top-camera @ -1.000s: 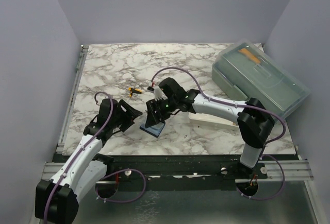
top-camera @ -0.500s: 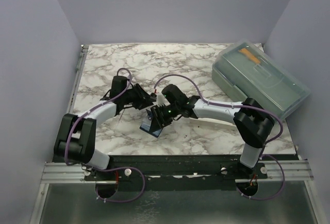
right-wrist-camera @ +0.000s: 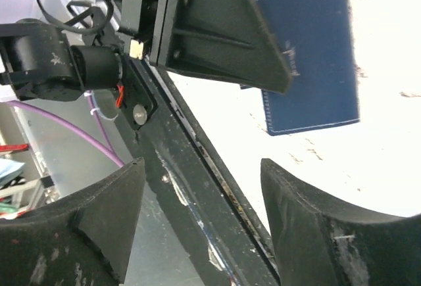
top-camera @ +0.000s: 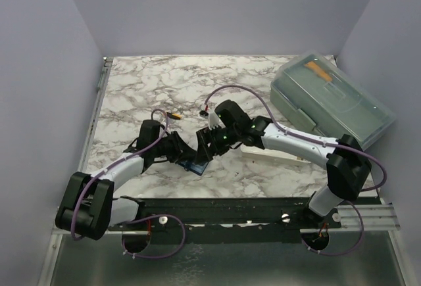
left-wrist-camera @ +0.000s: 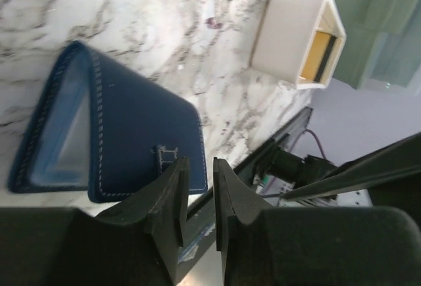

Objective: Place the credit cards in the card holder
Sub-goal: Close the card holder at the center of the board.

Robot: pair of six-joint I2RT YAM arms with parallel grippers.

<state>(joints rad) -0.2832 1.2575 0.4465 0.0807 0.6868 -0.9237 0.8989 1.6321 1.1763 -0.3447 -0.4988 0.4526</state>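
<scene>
The left pincer (left-wrist-camera: 197, 171), jaws narrowed to a slit with nothing visibly clamped, sits at the snap edge of the card holder (left-wrist-camera: 125, 128), which lies on the counter (left-wrist-camera: 217, 49) extending ahead and leftward; the right pincer (right-wrist-camera: 204, 220) hangs wide, empty, farther off.

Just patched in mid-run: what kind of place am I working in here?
Probably a lab test cell, not a home or shop: plain lilac walls box in a marble-patterned tabletop, and the left arm and right arm are bolted to a metal rail at its near edge.
</scene>
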